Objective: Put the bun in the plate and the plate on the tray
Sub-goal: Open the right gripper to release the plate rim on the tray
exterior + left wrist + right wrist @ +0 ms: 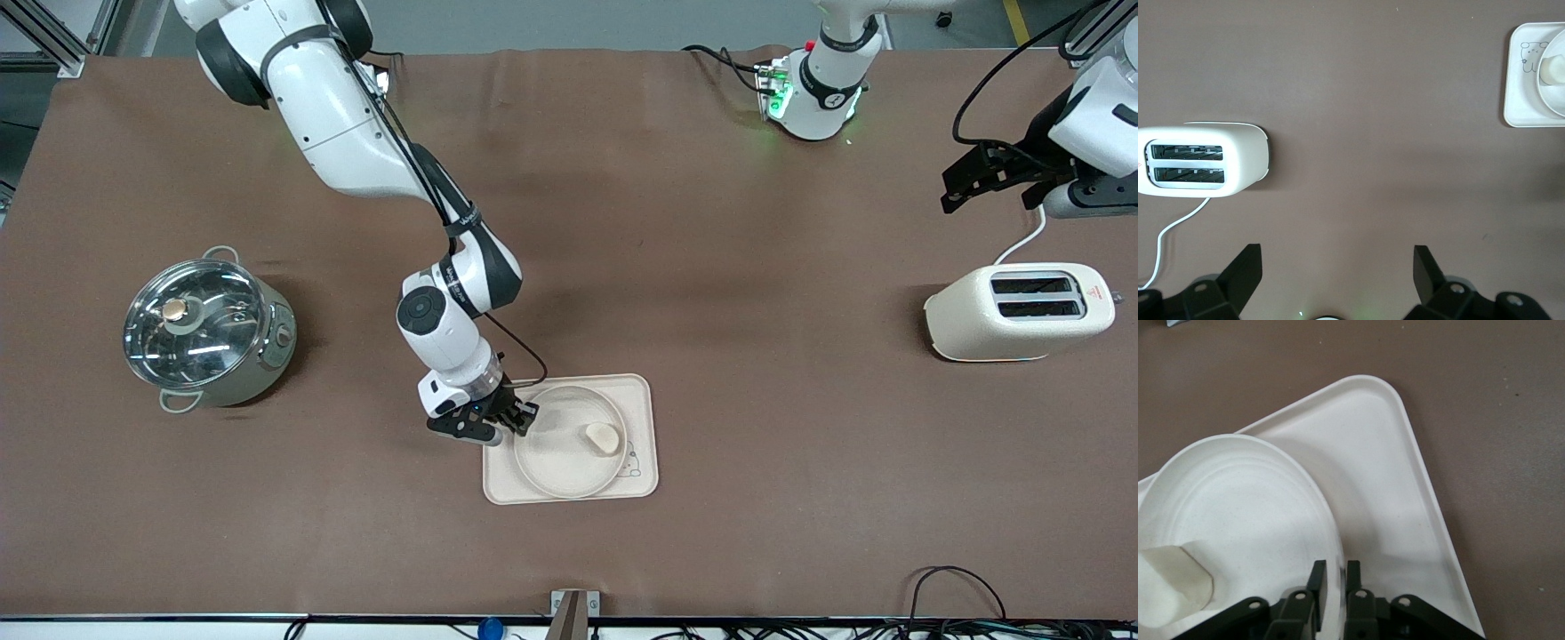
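The round cream plate [556,458] lies within the "Rabbit" tray [645,402], with the small pale bun [602,437] in it. My right gripper [523,416] is opening around the plate's rim at the side toward the right arm's end of the table. In the right wrist view its fingers [1318,581] straddle the rim of the plate [1238,507], over the tray [1371,473], with the bun [1171,583] beside them. I cannot tell whether the plate rests fully on the tray. My left gripper [987,178] waits open and empty over bare table by the toaster [1022,311].
A steel pot with a glass lid [204,329] stands toward the right arm's end. The left wrist view shows the toaster [1205,160] with its white cord, and the tray [1518,87] farther off. The brown cloth covers the table.
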You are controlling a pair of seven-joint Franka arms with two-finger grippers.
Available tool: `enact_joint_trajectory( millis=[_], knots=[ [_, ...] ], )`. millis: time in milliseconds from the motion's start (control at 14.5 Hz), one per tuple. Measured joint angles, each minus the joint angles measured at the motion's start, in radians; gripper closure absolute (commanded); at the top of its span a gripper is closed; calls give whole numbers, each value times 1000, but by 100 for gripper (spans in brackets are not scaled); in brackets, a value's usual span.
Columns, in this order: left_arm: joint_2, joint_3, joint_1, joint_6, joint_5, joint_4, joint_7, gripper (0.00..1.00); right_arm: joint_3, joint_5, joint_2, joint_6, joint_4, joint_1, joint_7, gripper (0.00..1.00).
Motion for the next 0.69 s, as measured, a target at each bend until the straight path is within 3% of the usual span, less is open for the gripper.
enact_joint_trajectory(
  millis=[344, 688],
  knots=[
    [3, 0, 1, 0, 0, 0, 0, 0, -1, 1, -16, -24, 11, -8, 3, 0],
    [9, 0, 1, 0, 0, 0, 0, 0, -3, 11, -109, -227, 34, -35, 3, 0]
  ],
)
